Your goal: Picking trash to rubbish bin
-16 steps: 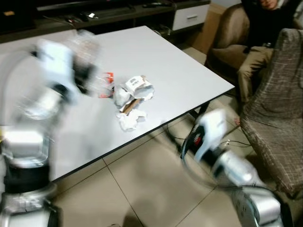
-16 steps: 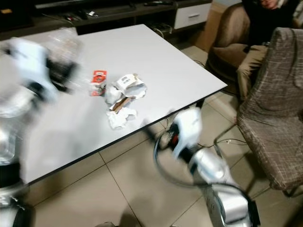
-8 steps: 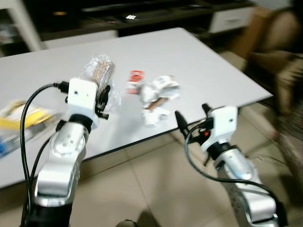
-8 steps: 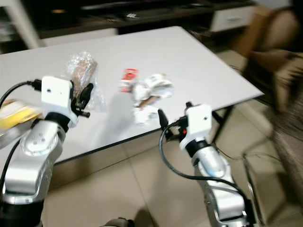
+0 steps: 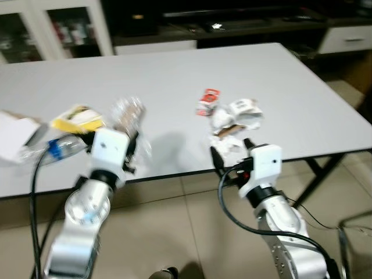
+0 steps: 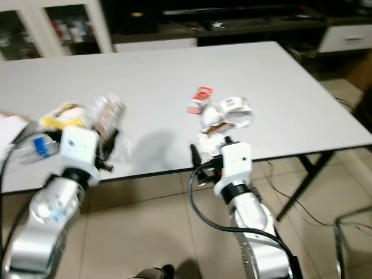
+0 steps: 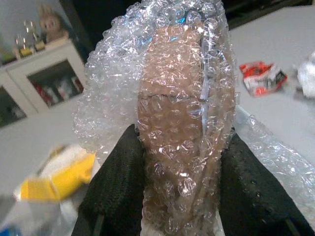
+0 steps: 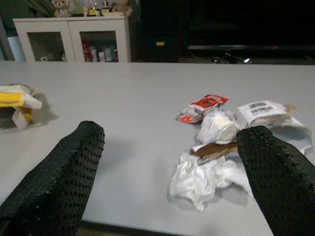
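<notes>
In the head views, the camera has swung left over the last second, so the white desk (image 5: pixel 174 75) now also shows a yellow packet (image 5: pixel 78 118) and a plastic bottle (image 5: pixel 58 146) at its left end, while the left gripper (image 5: pixel 129 152) still carries the bubble-wrap bundle (image 5: pixel 127 113) above the front edge. In the left wrist view, the bundle (image 7: pixel 179 123) sits clamped between both black fingers (image 7: pixel 115 187), so one piece looks ready for a bin I cannot see. In the right wrist view, the right gripper (image 8: pixel 172 162) hangs wide and empty before the crumpled paper pile (image 8: pixel 216 152) and red wrapper (image 8: pixel 202 107), which remain to be collected.
</notes>
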### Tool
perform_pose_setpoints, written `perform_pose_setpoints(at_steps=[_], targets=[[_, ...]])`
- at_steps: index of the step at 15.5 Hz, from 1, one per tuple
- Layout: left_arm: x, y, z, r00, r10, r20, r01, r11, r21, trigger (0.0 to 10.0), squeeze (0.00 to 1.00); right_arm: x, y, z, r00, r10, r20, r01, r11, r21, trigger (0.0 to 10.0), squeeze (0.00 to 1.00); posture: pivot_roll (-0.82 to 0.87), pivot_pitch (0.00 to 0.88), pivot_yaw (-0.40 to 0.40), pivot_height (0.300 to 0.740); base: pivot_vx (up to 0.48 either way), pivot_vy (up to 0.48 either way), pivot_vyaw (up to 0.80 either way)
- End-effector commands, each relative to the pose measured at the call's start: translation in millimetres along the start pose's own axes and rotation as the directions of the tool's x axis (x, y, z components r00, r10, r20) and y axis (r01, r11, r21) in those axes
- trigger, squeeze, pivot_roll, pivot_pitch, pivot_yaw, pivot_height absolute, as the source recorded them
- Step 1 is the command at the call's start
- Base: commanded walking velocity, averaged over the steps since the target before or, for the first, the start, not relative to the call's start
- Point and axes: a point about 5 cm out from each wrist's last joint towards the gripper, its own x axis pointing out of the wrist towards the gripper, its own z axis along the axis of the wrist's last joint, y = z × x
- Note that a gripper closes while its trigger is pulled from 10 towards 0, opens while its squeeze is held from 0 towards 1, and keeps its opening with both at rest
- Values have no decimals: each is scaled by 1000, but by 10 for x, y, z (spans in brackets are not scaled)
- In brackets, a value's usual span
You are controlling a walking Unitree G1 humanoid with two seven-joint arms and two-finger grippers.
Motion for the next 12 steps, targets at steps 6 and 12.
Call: perform_pose_setpoints(at_steps=[6,12], targets=[[-20,-143,46,999,-31,40,30,999,18,10000,0,-110,-305,-59,991,-131,-13,130,991,-35,10000,0,3,0,10,740,0,0,800],[-23,-206,-6,998,-52,19,51,998,26,10000,0,-148,-250,-78,991,-137,3,137,990,-29,10000,0,-6,0,-8,740,181,0,267]])
